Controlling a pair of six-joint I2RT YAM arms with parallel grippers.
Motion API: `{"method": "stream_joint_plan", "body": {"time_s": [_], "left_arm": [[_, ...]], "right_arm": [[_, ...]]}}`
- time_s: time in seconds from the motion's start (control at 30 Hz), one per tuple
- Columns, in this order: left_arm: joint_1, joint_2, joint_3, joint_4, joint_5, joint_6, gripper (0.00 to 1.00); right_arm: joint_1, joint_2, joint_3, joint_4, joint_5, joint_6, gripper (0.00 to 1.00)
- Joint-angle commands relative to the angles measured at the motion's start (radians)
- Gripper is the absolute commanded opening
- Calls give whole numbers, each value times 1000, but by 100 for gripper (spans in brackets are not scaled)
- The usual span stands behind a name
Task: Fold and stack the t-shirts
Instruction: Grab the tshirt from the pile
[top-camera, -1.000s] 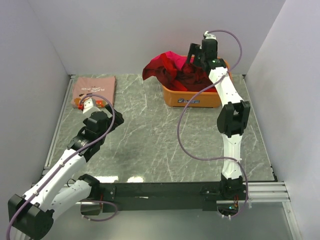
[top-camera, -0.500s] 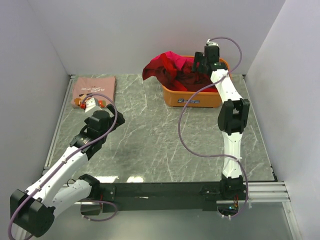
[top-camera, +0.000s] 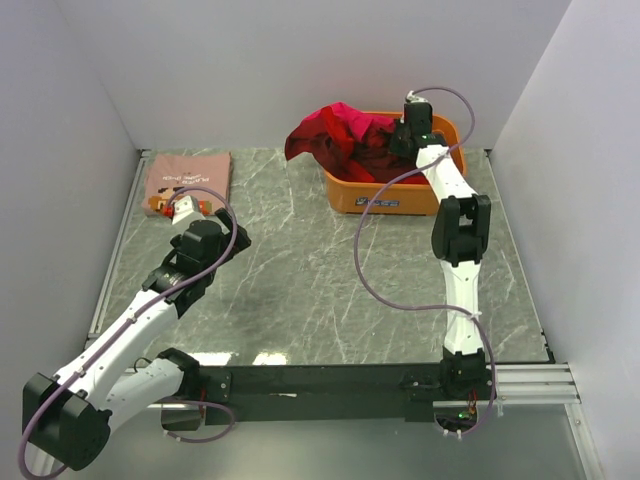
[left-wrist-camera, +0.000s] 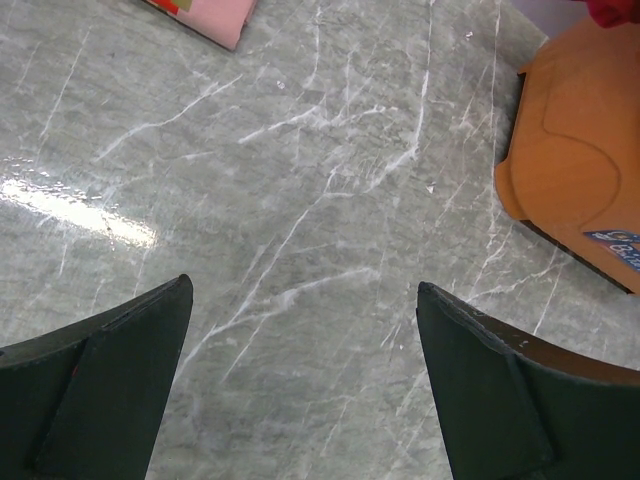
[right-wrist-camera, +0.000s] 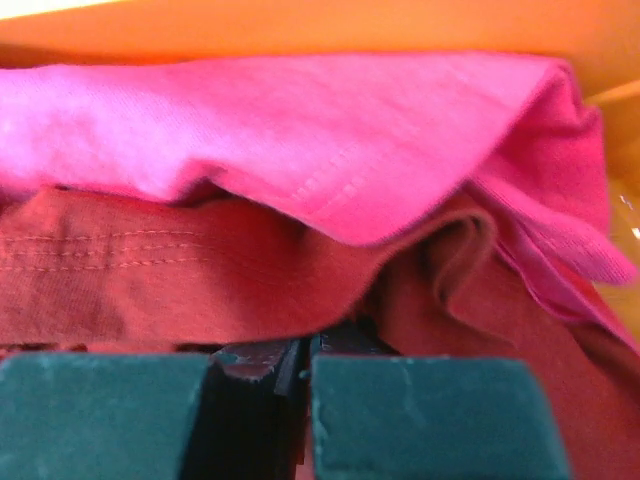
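Right gripper (right-wrist-camera: 305, 352) is reaching into the orange tub (top-camera: 385, 196), jaws pinching a maroon shirt (right-wrist-camera: 200, 285) under a magenta shirt (right-wrist-camera: 300, 120); left gripper (left-wrist-camera: 305, 290) is hovering over the table (left-wrist-camera: 300, 150), jaws wide

The table (top-camera: 300, 270) is grey-green marble with white veins; the tub (top-camera: 385, 198) is orange with a blue label (left-wrist-camera: 612, 240); one magenta tee (right-wrist-camera: 300, 120), one dark red tee (right-wrist-camera: 200, 280); the folded tee (top-camera: 190, 172) is dusty pink with red-orange print; the arms (top-camera: 460, 300) are white with black joints.
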Motion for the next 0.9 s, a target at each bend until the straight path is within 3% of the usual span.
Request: {"method": "stream_joint_plan", "body": {"time_s": [0.0,0.4,0.87], "left_arm": [[2,-14,25,28,-19,11,99],[2,-40,18,41,1,11,99],[2,-74,7,45,33,8,99]], "right_arm": [[-3,-132,-42,82,53,3,0],[0,-583,-245,171,57,-35,0],[-3,-696,-30,107,198,-127,0]]}}
